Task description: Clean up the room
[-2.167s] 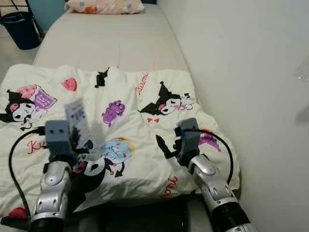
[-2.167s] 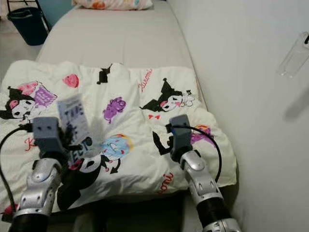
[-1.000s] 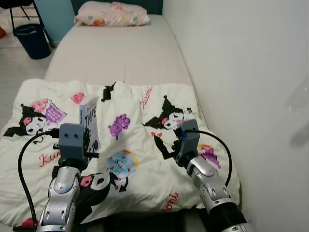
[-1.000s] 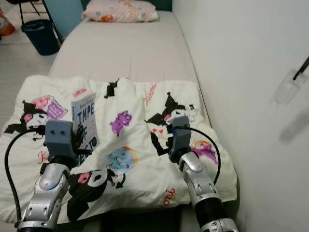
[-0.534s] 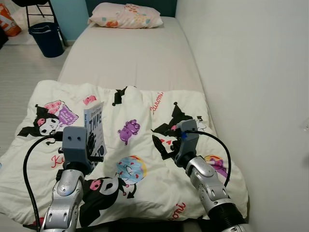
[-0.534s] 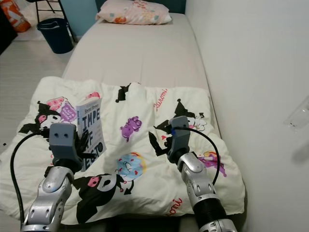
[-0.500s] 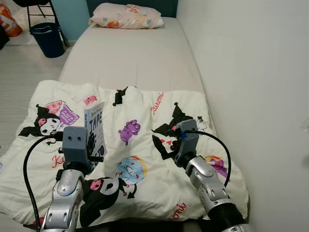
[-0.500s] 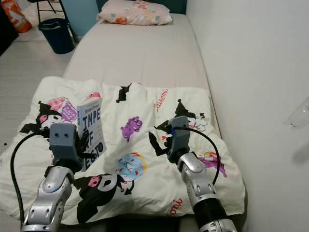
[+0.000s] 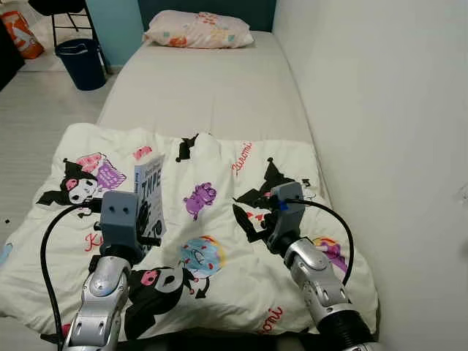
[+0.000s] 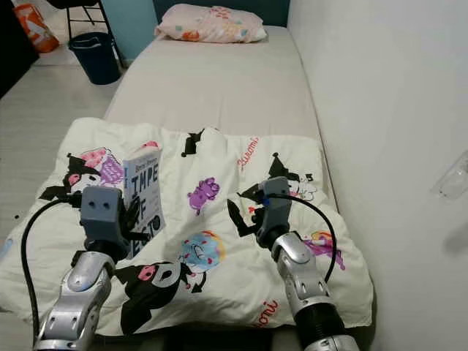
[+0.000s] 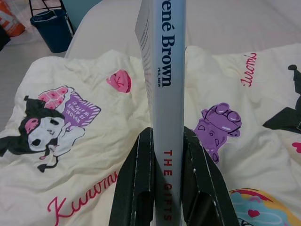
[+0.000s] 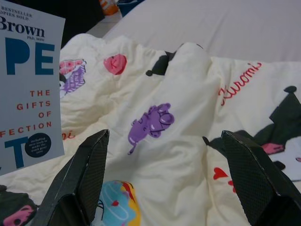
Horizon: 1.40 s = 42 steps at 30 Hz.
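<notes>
Surroundings: a bed (image 9: 205, 95) runs along the white wall (image 9: 395, 146), with a patterned pillow (image 9: 199, 29) at its far end; a dark blue bin (image 9: 80, 63) stands on the floor beside the head of the bed, an orange bag (image 9: 16, 33) beyond it.
Duvet: a white duvet (image 9: 212, 219) printed with black, pink and purple cartoon figures lies rumpled across the near half of the bed, under both arms.
Book: a pale blue book (image 10: 143, 201) stands upright above the duvet, on the robot's left side, its cover turned towards the right arm.
Writing: the spine reads "ené Brown" and, lower, "THE GIFTS"; the cover shows "Brown", large letters "PE", then "THE GIFTS OF" and "FECTION". Pink script on the duvet is partly legible, "Kuromi".
Left gripper (image 11: 168, 188): its two black fingers (image 11: 138, 183) are clamped on the lower spine of the book, one on each side.
Right gripper (image 12: 164, 183): fingers (image 12: 80, 179) spread wide, holding nothing, hovering above the duvet near the purple figure.
</notes>
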{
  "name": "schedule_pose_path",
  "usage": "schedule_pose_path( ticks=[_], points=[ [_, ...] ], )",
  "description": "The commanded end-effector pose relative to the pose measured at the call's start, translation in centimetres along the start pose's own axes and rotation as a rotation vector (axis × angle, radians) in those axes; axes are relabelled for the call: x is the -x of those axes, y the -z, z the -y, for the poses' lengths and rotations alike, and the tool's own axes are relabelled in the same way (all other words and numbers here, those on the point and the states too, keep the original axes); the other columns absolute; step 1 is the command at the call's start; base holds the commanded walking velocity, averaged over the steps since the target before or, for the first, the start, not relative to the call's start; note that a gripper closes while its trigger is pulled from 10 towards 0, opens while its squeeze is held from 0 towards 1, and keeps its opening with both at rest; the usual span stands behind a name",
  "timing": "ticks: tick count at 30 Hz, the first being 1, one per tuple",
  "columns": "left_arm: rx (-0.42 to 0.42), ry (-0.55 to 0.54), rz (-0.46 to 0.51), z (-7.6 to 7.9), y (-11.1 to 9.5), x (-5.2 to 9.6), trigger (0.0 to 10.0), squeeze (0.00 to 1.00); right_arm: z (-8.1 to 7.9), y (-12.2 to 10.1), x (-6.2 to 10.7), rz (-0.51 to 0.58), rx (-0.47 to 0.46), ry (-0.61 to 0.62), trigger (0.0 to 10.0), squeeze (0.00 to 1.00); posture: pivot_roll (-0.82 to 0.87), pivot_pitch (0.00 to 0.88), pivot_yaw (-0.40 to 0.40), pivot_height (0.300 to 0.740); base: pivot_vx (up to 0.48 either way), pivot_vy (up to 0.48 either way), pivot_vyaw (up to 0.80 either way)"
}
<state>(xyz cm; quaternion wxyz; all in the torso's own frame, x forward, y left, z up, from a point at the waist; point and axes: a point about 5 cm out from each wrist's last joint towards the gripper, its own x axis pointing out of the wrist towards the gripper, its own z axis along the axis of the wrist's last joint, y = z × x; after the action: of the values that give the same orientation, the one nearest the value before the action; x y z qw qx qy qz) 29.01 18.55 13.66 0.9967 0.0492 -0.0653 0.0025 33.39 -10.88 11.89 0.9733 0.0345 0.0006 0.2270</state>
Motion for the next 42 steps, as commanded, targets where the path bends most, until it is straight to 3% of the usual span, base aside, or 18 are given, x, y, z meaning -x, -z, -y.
schedule_pose_path(
  ticks=[1, 19, 26, 36, 42],
  points=[
    [-0.024, 0.004, 0.007, -0.1, 0.0, 0.4, 10.0, 0.0, -0.2, 0.2, 0.2, 0.008, -0.016, -0.006, 10.0, 0.0, 0.01, 0.162, 0.014, 0.655, 0.0, 0.0, 0.0],
    [0.015, 0.012, -0.021, 0.4, 0.7, 0.9, 10.0, 0.0, -0.2, 0.3, 0.4, 0.007, -0.02, -0.017, 10.0, 0.0, 0.0, 0.149, 0.016, 0.715, 0.0, 0.0, 0.0],
    [0.083, 0.003, -0.069, 0.4, 1.2, 1.2, 10.0, 0.0, -0.3, 0.3, 0.4, 0.008, -0.021, -0.021, 10.0, 0.0, 0.0, 0.139, 0.018, 0.735, 0.0, 0.0, 0.0],
    [0.05, -0.027, -0.111, 0.1, 2.2, 1.7, 10.0, 0.0, -0.3, 0.5, 0.5, -0.001, -0.024, -0.028, 10.0, 0.0, 0.0, 0.127, 0.015, 0.74, 0.0, 0.0, 0.0],
    [0.017, -0.037, -0.232, 0.0, 4.6, 2.4, 10.0, 0.0, -0.2, 2.9, 0.7, -0.132, 0.025, 0.005, 10.0, 0.0, 0.01, 0.128, 0.009, 0.74, 0.0, 0.0, 0.0]
  ],
)
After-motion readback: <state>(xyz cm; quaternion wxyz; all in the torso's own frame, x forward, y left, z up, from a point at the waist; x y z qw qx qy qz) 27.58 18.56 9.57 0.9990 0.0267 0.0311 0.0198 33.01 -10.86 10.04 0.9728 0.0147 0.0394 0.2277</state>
